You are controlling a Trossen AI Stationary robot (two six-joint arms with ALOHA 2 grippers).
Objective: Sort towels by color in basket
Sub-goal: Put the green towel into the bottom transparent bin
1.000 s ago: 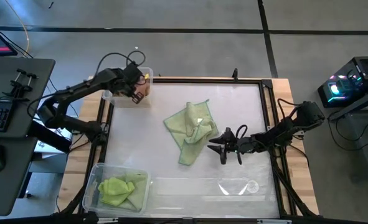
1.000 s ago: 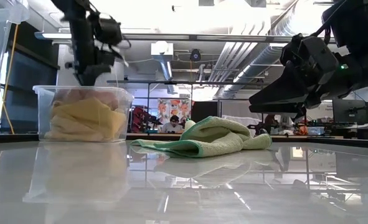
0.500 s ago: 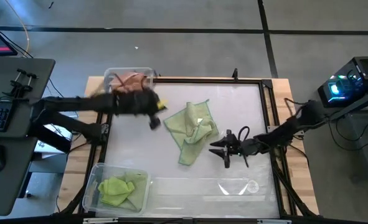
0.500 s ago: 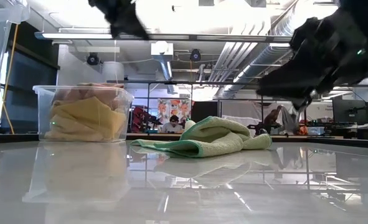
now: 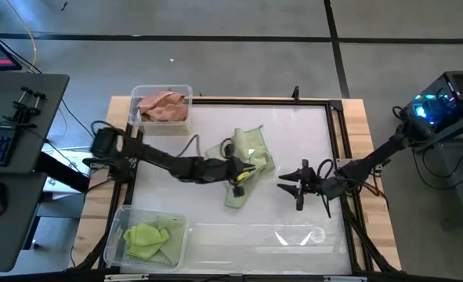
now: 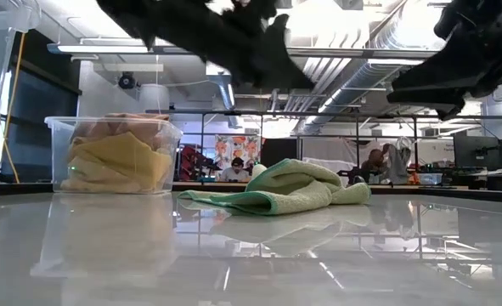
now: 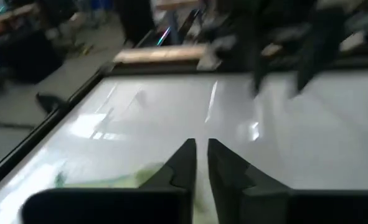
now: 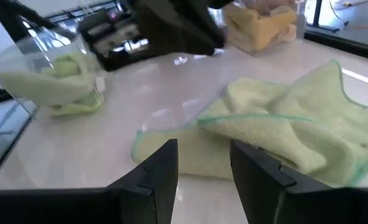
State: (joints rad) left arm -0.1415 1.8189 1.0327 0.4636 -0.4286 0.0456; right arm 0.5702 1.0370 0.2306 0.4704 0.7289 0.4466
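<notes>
A pale green towel (image 5: 243,160) lies crumpled on the white table (image 5: 184,204), mid-table; it also shows in the low view (image 6: 276,191) and the right wrist view (image 8: 283,124). My left gripper (image 5: 239,172) hangs above it at the end of the stretched-out arm, well clear of it (image 6: 272,55), with its fingers almost together (image 7: 201,163) and nothing between them. My right gripper (image 5: 298,186) stands open to the right of the towel (image 8: 203,168), holding nothing. A lime green towel (image 5: 146,239) lies in the near left bin. Salmon and peach towels (image 5: 162,106) lie in the far left bin.
The far left bin (image 6: 115,157) shows mustard yellow cloth under the salmon pink cloth. No bin stands at the near edge, right of the lime one. A raised frame (image 5: 337,157) borders the table. Bare surface lies between the towel and the bins.
My left arm has swung from above the far left bin toward the table's middle, and its gripper has tipped from pointing down to nearly level over the pale green towel. My right gripper has drawn back toward the right edge and risen a little. The towel has not moved.
</notes>
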